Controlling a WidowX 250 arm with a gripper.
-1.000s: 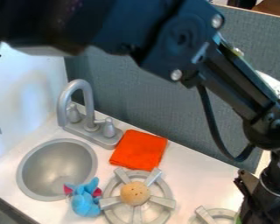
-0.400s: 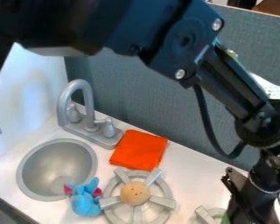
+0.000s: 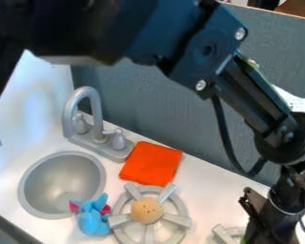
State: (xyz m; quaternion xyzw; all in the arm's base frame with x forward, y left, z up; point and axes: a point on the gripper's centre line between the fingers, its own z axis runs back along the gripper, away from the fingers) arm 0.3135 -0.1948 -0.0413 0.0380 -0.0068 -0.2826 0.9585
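At the lower right corner, the black gripper (image 3: 269, 224) hangs over the counter beside the second burner (image 3: 228, 233); its fingertips are cut off by the bottom edge. A bit of green shows next to it at that edge. To its left, a round tan, bread-like piece with small dots (image 3: 147, 210) rests on the grey burner (image 3: 174, 219). A blue plush toy with pink ears (image 3: 93, 217) lies between that burner and the sink. Behind the burner is a folded orange cloth (image 3: 151, 163).
The round grey sink (image 3: 62, 183) is at the left, with a grey faucet (image 3: 91, 119) behind it. A grey panel (image 3: 148, 112) stands along the counter's back, and a white wall (image 3: 31, 109) rises at the left.
The arm and gripper shifted left from their position a second ago, most of it in the first half second. The plush, cloth and tan piece stayed put.
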